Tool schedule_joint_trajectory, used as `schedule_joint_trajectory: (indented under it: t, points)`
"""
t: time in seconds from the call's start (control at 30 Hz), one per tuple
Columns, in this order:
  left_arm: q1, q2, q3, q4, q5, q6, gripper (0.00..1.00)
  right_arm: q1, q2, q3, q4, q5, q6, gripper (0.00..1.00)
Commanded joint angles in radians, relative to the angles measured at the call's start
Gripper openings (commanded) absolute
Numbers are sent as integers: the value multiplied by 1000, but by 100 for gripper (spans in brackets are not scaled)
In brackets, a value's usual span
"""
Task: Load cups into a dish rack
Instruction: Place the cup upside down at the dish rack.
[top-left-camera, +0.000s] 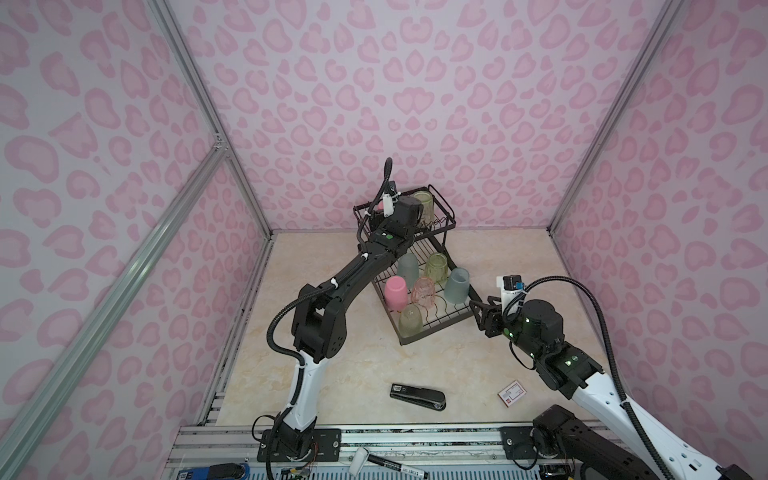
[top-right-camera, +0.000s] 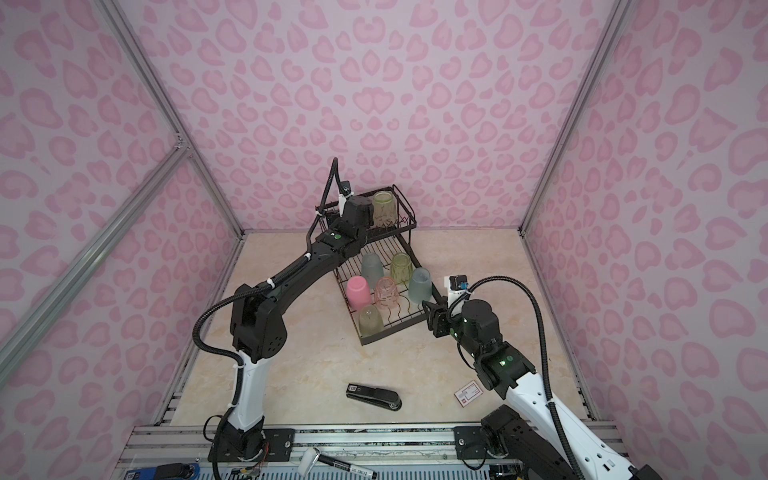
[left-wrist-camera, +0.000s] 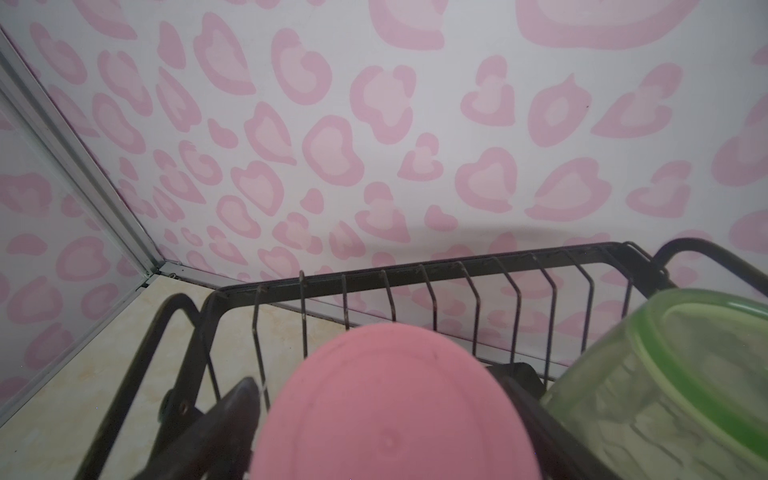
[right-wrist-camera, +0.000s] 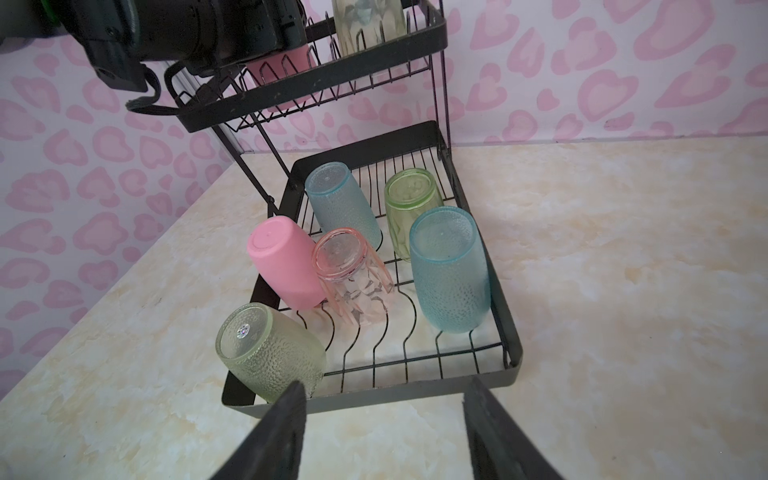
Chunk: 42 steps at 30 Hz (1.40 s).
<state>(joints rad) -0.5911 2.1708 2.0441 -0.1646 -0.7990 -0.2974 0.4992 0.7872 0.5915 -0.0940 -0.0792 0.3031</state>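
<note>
The black wire dish rack (top-left-camera: 436, 332) (right-wrist-camera: 511, 332) stands at the back of the table. Several cups sit upside down in its lower tray: opaque pink (top-left-camera: 395, 293), clear pink (top-left-camera: 424, 293), two teal (top-left-camera: 407, 270) (top-left-camera: 456, 284), green (top-left-camera: 436, 268) and yellow-green (top-left-camera: 410, 320). The raised basket (left-wrist-camera: 457, 270) holds a green cup (left-wrist-camera: 673, 374) and a pink cup (left-wrist-camera: 390, 415). My left gripper (left-wrist-camera: 380, 380) is open around that pink cup, with a gap showing beside one finger. Off the tray's near right corner, my right gripper (top-left-camera: 481, 302) (right-wrist-camera: 384, 384) is open with nothing in it.
A black stapler (top-left-camera: 417, 397) lies on the table near the front, and a small red-and-white card (top-left-camera: 512, 394) lies to its right. A marker (top-left-camera: 399, 463) rests on the front rail. Pink patterned walls close in the back and both sides.
</note>
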Motion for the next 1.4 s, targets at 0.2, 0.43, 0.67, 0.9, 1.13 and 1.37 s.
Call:
schedule_joint_trajectory:
  t: [0.2,0.43,0.67,0.9,1.13,1.37]
  points:
    - [-3,-83,5,-13,0,71,97,-7,-1,-2,38,-4,-1,65]
    - [1,-144,0,-22,66,106,97,-19,-9,1,42,5,-3,76]
    - [31,-264,-71,-27,164,90,97,-37,-24,28,33,30,-19,87]
    - [58,-448,-237,14,238,95,97,-65,-48,46,33,98,-48,95]
    - [114,-670,-495,65,326,74,97,-165,-33,67,43,137,-59,98]
    - [189,-873,-759,65,375,58,97,-356,-23,58,58,139,-42,98]
